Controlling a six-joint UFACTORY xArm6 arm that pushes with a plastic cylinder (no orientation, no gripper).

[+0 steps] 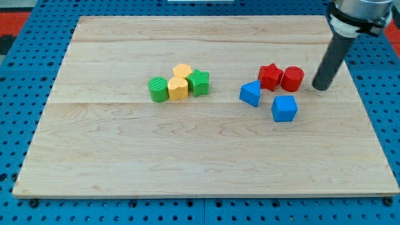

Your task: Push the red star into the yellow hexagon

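Note:
The red star (270, 76) lies right of the board's middle, touching a red cylinder (292, 79) on its right. The yellow hexagon (182, 71) sits left of centre at the top of a tight cluster. My tip (320, 87) is the lower end of the dark rod, just right of the red cylinder, with a small gap between them. The red star is well to the right of the yellow hexagon.
The cluster also holds a green cylinder (158, 89), a yellow heart-like block (178, 89) and a green star (199, 82). Two blue blocks (250, 94) (284, 108) lie below the red pair. The wooden board (200, 156) rests on a blue pegboard.

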